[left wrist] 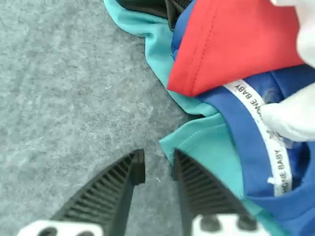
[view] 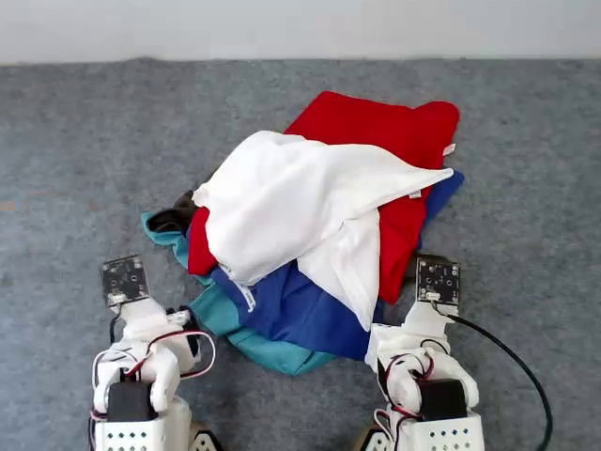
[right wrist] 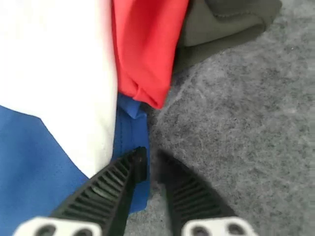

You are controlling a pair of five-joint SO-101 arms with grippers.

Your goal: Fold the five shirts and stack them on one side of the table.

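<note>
Grey felt-like matting covers the table [view: 75,141], and five shirts lie in one loose heap at its middle, none folded yet. A white shirt [view: 300,202] is draped across the top. Under it are a red shirt [view: 376,127] and a blue shirt [view: 300,315], with a teal shirt [view: 249,343] at the bottom near edge and a dark shirt [view: 174,216] poking out on the left.

Both arms sit at the near edge. The left gripper [left wrist: 158,160] hangs over bare matting just beside the teal hem, its jaws slightly parted and holding nothing. The right gripper [right wrist: 151,156] is at the blue shirt's edge, jaws about half open and empty, one jaw overlapping the blue cloth.

The step in hand looks like pulling one shirt out of the heap. The white one seems the sensible start, since nothing lies on it. Each gripper should pinch a single layer near a hem or shoulder, lift it well clear, then spread it flat on bare matting. Taking the blue or teal edges nearest the grippers would likely drag the whole heap along.
</note>
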